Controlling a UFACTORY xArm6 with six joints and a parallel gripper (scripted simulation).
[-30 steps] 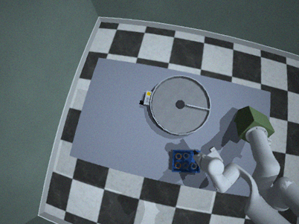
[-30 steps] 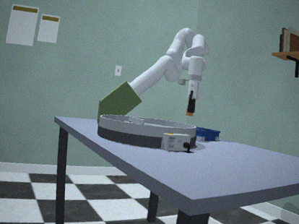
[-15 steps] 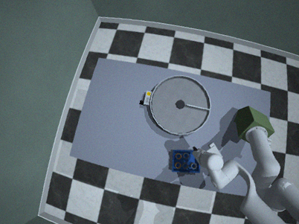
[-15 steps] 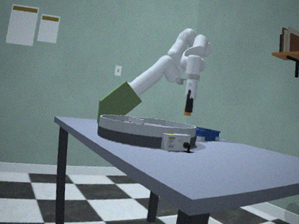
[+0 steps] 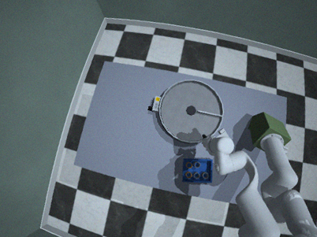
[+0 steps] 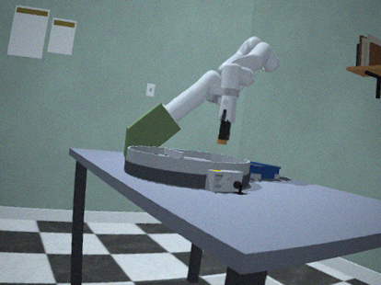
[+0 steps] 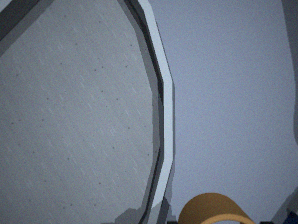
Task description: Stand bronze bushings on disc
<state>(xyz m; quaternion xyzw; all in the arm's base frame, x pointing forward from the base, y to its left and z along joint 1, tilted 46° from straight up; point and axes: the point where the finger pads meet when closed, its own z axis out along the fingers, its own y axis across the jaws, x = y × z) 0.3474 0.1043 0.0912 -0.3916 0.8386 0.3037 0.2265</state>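
My gripper point(image 5: 205, 137) point(image 6: 222, 138) is shut on a bronze bushing point(image 6: 222, 142) point(image 7: 212, 204), held high beside the turntable's crate-side rim. The bushing looks upright; its lower part is cut off in the wrist view. The turntable's grey disc point(image 5: 173, 103) point(image 7: 85, 100) has a dark hub point(image 5: 191, 110) at its centre, and no bushing shows on it. The blue crate point(image 5: 207, 161) point(image 6: 267, 172) holds several upright bushings. One bushing at its left looks bronze; the colours of the others are hard to tell.
A raised rim point(image 5: 161, 117) point(image 6: 187, 165) point(image 7: 168, 115) surrounds the disc. A thin bar point(image 5: 209, 113) runs from the hub to the rim. A control box point(image 5: 156, 103) point(image 6: 222, 181) with a black knob sits outside the rim. A green block point(image 5: 263, 124) point(image 6: 151, 129) is around the arm's lower part.
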